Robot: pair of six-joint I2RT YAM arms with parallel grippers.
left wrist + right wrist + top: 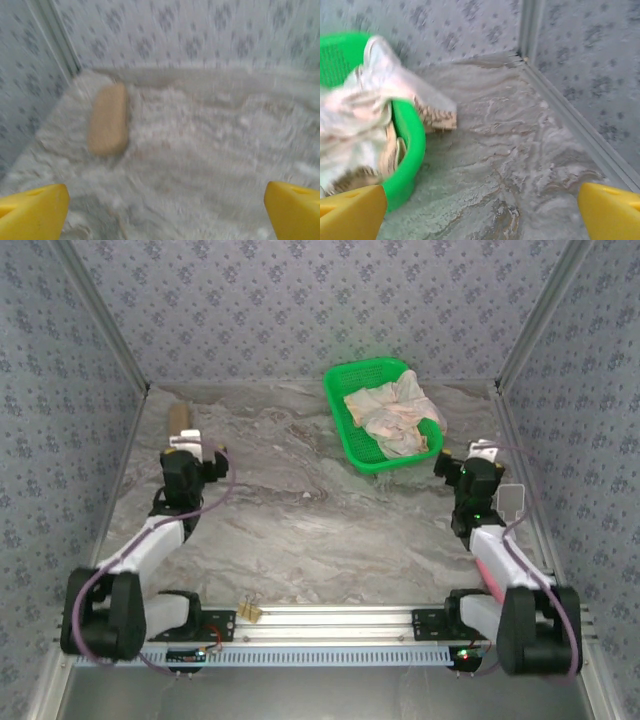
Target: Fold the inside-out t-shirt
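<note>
Marbled grey table (320, 530) surface is enclosed on three sides by walls (300, 300) papered in a small blue-grey floral print. At the near edge, a metal rail (330, 625) carries both arm bases, one at each end.

Left arm: extended forward along the left side. The left tool (190, 443) hangs over bare table with its jaws wide apart and nothing between them; in the left wrist view (162, 212) the yellow fingertips (32, 212) sit at opposite frame corners. A tan block (180, 417) lies flat just beyond this tool, near the left wall (107, 120).

Right arm: extended forward along the right side. The right tool (468, 460) is likewise spread wide and empty (482, 212), near the basket's right corner but apart from it.

At the back of the table, just right of centre, stands a green plastic basket (340, 410). The t-shirt (393, 415) lies crumpled inside it, pale side mostly up, with one printed fold draped over the rim (412, 145) towards the right tool (360, 115)
</note>
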